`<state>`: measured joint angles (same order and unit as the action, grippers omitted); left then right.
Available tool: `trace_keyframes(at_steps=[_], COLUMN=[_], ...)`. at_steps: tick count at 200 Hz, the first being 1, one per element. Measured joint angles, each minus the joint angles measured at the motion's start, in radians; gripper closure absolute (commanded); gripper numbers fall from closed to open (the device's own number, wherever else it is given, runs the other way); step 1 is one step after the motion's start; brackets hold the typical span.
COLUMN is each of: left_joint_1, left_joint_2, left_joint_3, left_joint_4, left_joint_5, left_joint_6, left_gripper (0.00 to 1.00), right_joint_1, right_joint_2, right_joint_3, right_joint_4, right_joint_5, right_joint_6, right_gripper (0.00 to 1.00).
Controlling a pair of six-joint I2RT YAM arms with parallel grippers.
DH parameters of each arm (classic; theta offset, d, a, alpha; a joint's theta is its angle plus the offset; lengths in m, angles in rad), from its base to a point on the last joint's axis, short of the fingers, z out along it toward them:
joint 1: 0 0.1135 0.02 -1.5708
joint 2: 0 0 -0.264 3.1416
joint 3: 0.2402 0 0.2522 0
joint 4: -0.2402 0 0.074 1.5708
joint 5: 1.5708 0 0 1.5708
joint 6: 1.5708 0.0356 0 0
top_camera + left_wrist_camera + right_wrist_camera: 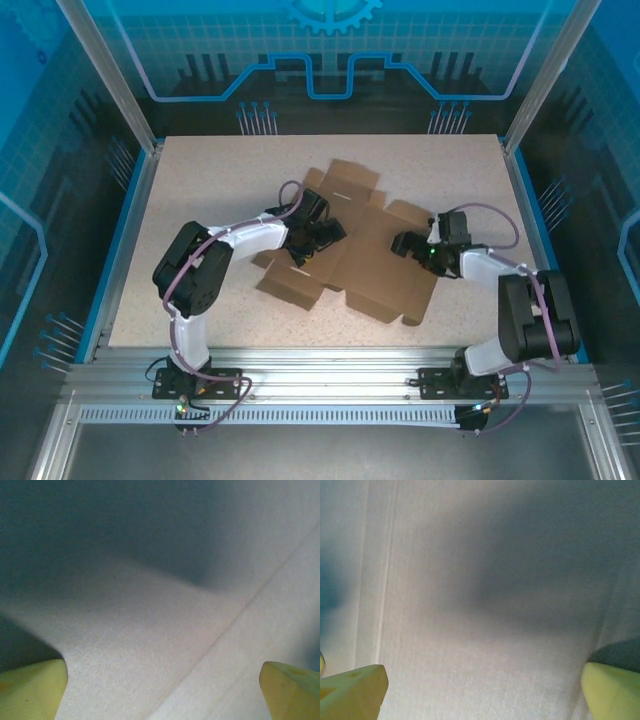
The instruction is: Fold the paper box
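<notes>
Cardboard, plain brown: paper box [365, 270] lies flat and unfolded mid-surface [200, 180], nearest flap toward 6 o'clock. Left tool [318, 238] low over sheet's 9 o'clock side, yellow fingers [35, 687] wide apart, nothing between. Right tool [405, 244] at 3 o'clock side, also wide apart, empty. Sheet looks light and thin, stiff between creases, likely to slide. Best hold, I'd judge: flap edges, out to tabbed flap at 12 o'clock.
</notes>
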<state>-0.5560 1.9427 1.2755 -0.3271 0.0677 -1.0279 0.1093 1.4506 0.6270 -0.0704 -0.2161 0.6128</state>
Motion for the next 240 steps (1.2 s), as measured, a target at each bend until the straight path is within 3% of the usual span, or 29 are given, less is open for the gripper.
trace_keyframes(at_steps=[56,99,137,199,240], left_joint_1=[0.088,0.094,0.089,0.091,0.096], left_joint_2=[0.158,0.312,0.355,0.330,0.052], left_joint_3=[0.219,0.450,0.517,0.499,0.306], left_joint_4=[-0.012,-0.011,-0.008,-0.006,-0.015], left_joint_5=[-0.005,0.006,0.074,0.145,0.135], left_joint_6=[0.066,0.119,0.131,0.217,0.290], left_gripper=[0.01,0.01,0.01,0.01,0.01], right_joint_1=[0.250,0.458,0.625,0.717,0.702], right_joint_2=[-0.101,-0.111,-0.042,0.015,-0.153], right_joint_3=[-0.080,-0.080,0.011,0.108,0.108], right_joint_4=[0.009,0.012,0.027,0.041,-0.071], right_joint_5=[0.128,0.172,0.189,0.195,0.225], right_joint_6=[0.146,0.262,0.305,0.261,0.129], right_gripper=[0.00,0.00,0.00,0.00,0.00])
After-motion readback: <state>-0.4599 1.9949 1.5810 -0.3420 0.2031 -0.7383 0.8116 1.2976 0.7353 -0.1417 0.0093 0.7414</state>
